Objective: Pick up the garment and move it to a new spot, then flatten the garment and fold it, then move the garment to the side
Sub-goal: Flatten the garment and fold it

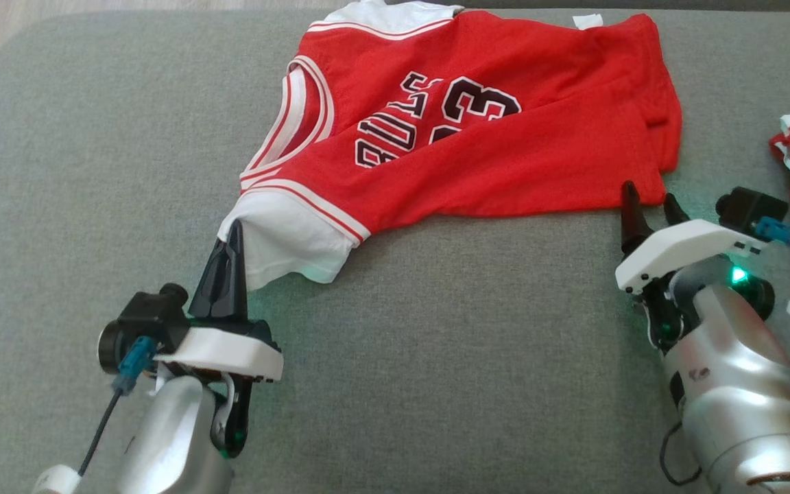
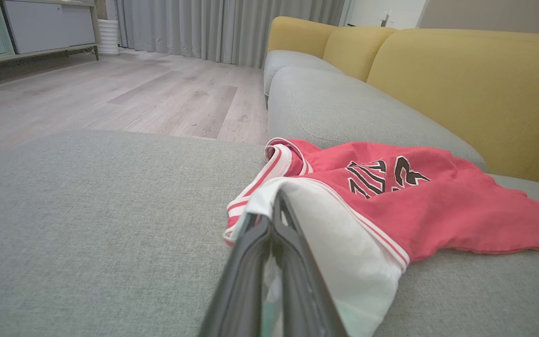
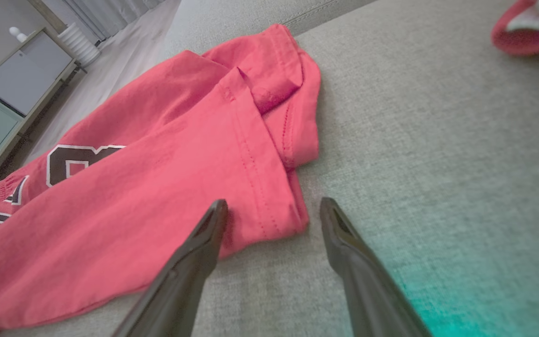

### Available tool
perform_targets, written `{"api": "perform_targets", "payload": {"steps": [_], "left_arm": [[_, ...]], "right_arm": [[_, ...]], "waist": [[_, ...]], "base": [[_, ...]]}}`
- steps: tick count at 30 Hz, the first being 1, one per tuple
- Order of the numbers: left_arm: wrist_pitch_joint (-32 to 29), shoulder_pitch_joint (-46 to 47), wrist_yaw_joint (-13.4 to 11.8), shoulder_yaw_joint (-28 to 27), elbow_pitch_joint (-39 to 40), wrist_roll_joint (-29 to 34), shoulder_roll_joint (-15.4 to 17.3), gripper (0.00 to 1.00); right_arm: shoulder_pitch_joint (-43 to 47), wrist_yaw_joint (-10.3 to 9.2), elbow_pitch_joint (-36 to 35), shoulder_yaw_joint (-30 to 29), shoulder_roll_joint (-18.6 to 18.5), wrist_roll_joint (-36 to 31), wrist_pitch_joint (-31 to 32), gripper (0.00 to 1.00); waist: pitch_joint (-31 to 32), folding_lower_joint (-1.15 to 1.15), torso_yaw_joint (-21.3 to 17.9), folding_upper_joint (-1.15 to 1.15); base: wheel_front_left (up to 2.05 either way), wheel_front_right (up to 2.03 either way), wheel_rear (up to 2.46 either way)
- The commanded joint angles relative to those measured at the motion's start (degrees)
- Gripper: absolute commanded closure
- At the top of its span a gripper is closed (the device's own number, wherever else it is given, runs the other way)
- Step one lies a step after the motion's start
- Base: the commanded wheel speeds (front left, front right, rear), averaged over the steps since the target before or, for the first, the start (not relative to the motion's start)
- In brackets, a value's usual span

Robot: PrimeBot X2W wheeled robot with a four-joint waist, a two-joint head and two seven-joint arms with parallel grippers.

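At the left of the grey sofa cushion (image 1: 436, 343), the left jaws are clamped on the white sleeve (image 1: 285, 240) of the red jersey (image 1: 505, 158), which lies mid-cushion; the right jaws stand wide apart, empty, just beside its hem corner.

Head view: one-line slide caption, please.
Left tool shut on white sleeve of red jersey; right tool open beside its hem, on grey cushion.

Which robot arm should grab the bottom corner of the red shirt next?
Probably the right. The right gripper is open, and the red shirt has its bottom corner just in front of it. The left gripper is shut on the white sleeve, far from that corner.
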State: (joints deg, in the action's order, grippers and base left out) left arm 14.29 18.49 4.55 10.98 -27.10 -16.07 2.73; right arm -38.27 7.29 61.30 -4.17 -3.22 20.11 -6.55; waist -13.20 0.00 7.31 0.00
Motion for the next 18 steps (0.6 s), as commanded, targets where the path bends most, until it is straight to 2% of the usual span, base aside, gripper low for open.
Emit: {"api": "perform_targets", "payload": {"steps": [1, 2, 3, 6, 12, 16, 18], "left_arm": [[0.7, 1.8, 0.1, -1.7, 1.8, 0.6, 0.5, 1.0], [0.7, 1.8, 0.1, -1.7, 1.8, 0.6, 0.4, 1.0], [0.7, 1.8, 0.0, -1.9, 1.8, 0.6, 0.4, 1.0], [0.7, 1.5, -0.1, -2.5, 1.8, 0.6, 0.5, 1.0], [0.7, 0.5, 0.1, -5.2, 3.6, -0.7, 1.0, 1.0], [0.7, 0.2, 0.6, -7.3, 5.8, -2.7, 1.1, 1.0], [0.7, 0.8, 1.3, -9.0, 7.9, -5.7, 1.1, 1.0]], "right_arm": [[-1.6, 0.2, 0.3, 2.3, 0.3, 1.2, 0.0, 0.09], [-1.8, 0.2, 0.7, 3.5, 0.3, 2.4, 0.2, 0.38], [-2.0, 0.2, 0.7, 4.7, 0.3, 3.6, -0.3, 1.0], [-2.0, 0.2, 0.1, 8.1, 0.3, 5.5, -3.0, 1.0], [-1.5, 0.2, -3.2, 11.7, 0.3, 4.4, -7.6, 1.0], [0.1, 0.2, -9.1, 13.3, -0.1, 2.9, -8.3, 1.0], [1.4, 0.2, -15.6, 15.2, -1.5, 2.4, -8.4, 1.0]], "waist": [[0.1, 0.0, -0.1, 0.0], [0.1, 0.0, -0.2, 0.0], [0.2, 0.0, -0.4, 0.0], [0.6, 0.0, -1.4, 0.0], [2.4, 0.0, -4.4, 0.0], [4.4, 0.0, -6.3, 0.0], [6.0, 0.0, -7.6, 0.0]], "base": [[0.0, 0.0, 0.0], [0.0, 0.0, 0.0], [0.0, 0.0, 0.0], [0.0, 0.0, 0.0], [0.0, 0.0, 0.0], [0.0, 0.0, 0.0], [0.0, 0.0, 0.0]]}}
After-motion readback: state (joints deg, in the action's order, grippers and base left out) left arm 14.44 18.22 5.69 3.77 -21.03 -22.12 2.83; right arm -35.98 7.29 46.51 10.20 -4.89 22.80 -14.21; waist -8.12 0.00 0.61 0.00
